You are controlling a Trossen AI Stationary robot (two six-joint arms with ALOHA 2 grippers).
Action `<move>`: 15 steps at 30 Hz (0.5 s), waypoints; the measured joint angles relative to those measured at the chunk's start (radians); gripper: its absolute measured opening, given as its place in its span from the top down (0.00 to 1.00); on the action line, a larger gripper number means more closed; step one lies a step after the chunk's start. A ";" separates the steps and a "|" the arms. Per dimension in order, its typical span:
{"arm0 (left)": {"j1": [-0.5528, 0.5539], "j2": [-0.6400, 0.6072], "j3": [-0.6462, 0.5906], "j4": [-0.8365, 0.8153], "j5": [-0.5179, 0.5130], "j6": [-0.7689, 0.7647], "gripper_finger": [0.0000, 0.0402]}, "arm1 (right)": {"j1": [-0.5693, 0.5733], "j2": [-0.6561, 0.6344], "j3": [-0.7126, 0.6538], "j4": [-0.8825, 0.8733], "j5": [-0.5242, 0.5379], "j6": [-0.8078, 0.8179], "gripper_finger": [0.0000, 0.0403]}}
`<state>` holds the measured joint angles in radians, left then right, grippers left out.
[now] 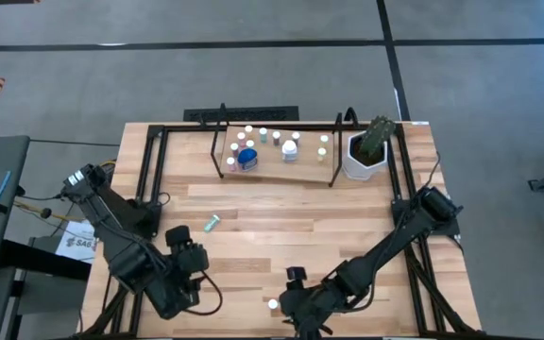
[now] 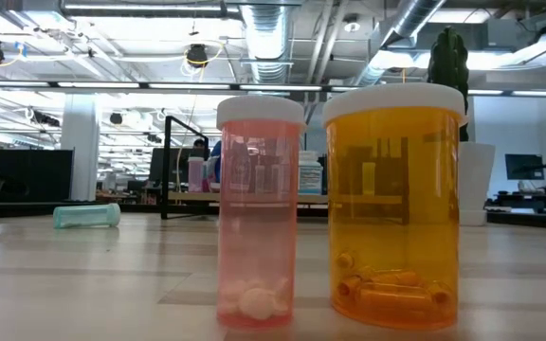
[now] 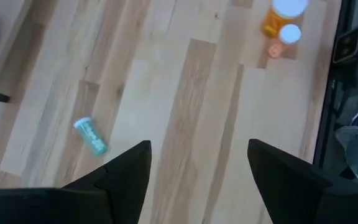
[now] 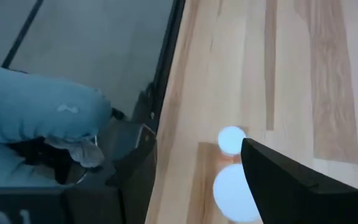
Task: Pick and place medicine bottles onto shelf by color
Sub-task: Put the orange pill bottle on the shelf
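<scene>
Wooden table [image 1: 281,217] under two arms. Left gripper [image 3: 197,155]: fingers spread, holding nothing, near the teal bottle [image 3: 91,135] lying on its side. Right gripper [image 4: 194,155]: spread too, empty, just beside the orange bottle [image 2: 394,204] and pink bottle [image 2: 260,208]. Shelf [image 1: 272,172] far back, many bottles on it. Looks like reaching to pick; next, lower over one bottle and squeeze.

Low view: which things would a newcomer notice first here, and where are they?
Two upright see-through pill bottles with white caps fill the foreground at the table's near edge: a pink narrow bottle and, touching or almost touching it, a wider orange bottle. Farther back, a small teal bottle lies on its side on the light wooden table.
</scene>
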<state>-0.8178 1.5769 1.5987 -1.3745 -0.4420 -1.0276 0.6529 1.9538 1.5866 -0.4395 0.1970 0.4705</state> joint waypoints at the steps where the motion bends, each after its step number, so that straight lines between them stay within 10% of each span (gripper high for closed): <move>1: -0.008 0.003 0.000 0.000 -0.003 -0.006 0.37 | 0.000 0.000 0.003 0.000 0.003 -0.005 0.37; 15: -0.039 0.022 0.000 0.002 -0.035 -0.034 0.37 | -0.020 0.098 -0.001 -0.060 0.018 -0.029 0.37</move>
<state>-0.8570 1.5986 1.5986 -1.3728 -0.4771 -1.0611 0.6328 2.0518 1.5860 -0.4991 0.2155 0.4415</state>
